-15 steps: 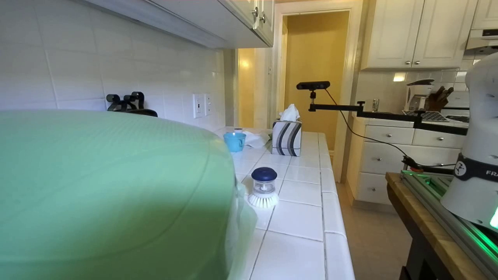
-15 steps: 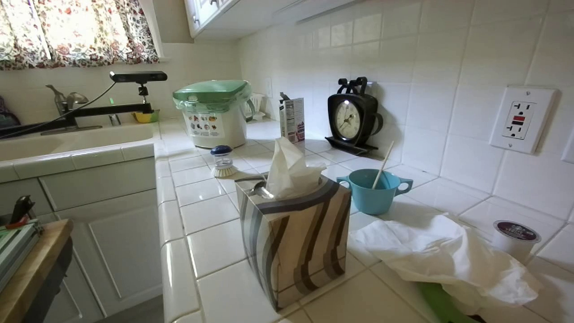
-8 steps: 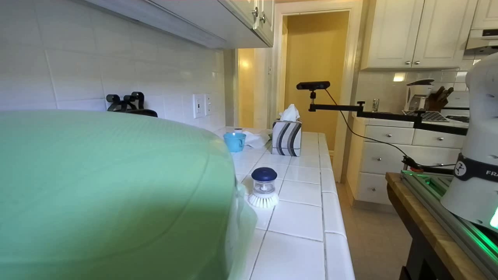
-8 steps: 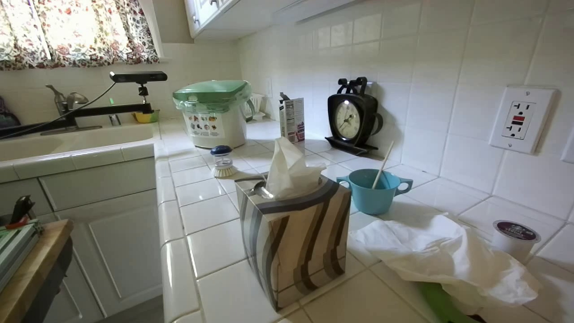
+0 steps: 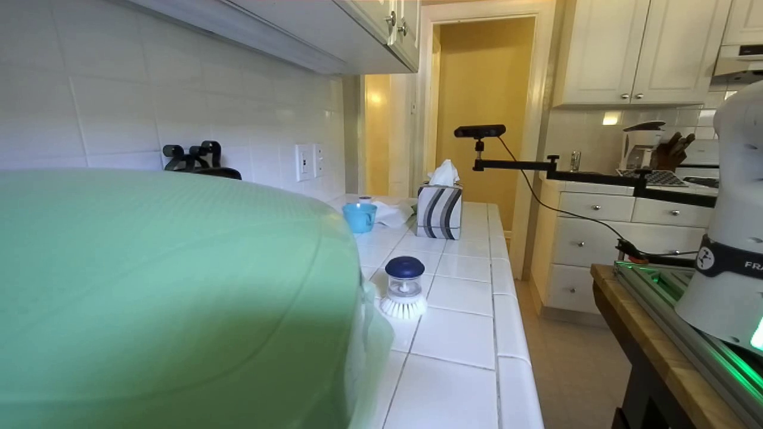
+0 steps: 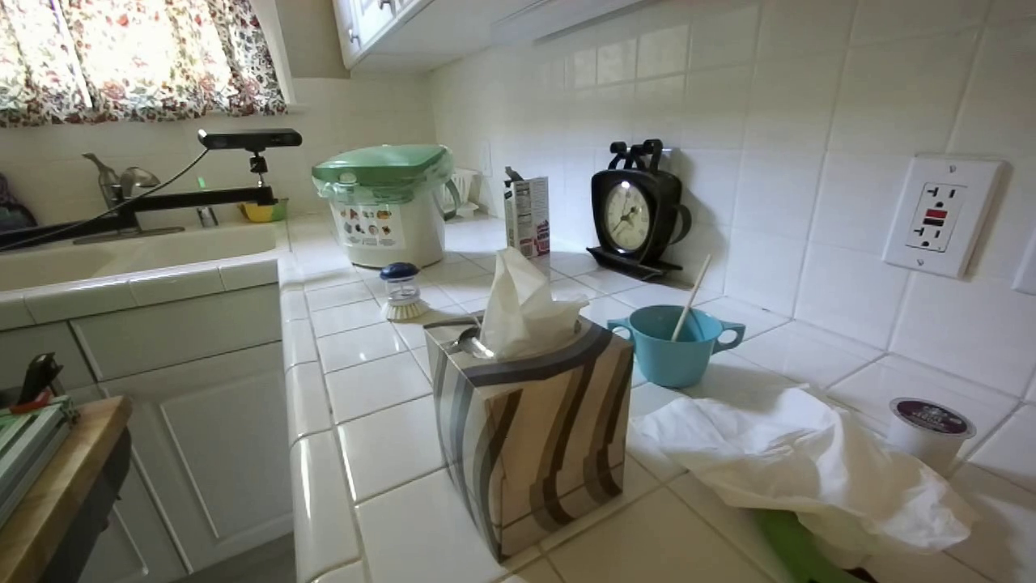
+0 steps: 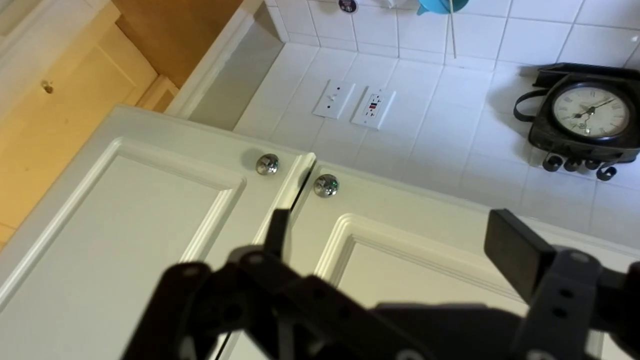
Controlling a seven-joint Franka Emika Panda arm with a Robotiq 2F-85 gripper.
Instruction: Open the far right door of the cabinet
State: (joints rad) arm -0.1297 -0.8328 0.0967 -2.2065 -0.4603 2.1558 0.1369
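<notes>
The cabinet point(image 5: 286, 36) is the white overhead one in both exterior views, with its underside point(image 6: 461, 36) showing. The far right door point(image 5: 409, 39) is at its doorway end; in the wrist view, which stands upside down, it is the left door point(image 7: 150, 200) with a round shiny knob point(image 7: 267, 164). A dark seam parts it from the neighbouring door point(image 7: 425, 265), which has its own knob point(image 7: 326, 185). My gripper point(image 7: 387, 225) is open and empty in front of the neighbouring door. One finger point(image 7: 276, 232) overlaps the seam. The gripper is outside both exterior views.
Below the cabinet the tiled counter point(image 6: 388, 389) holds a green-lidded bin point(image 6: 380, 162), a black clock point(image 6: 635, 210), a tissue box point(image 6: 526, 453), a blue cup point(image 6: 676, 344) and a brush point(image 6: 402, 295). A camera on a black boom point(image 5: 512, 165) reaches out beside the arm base point(image 5: 727, 286).
</notes>
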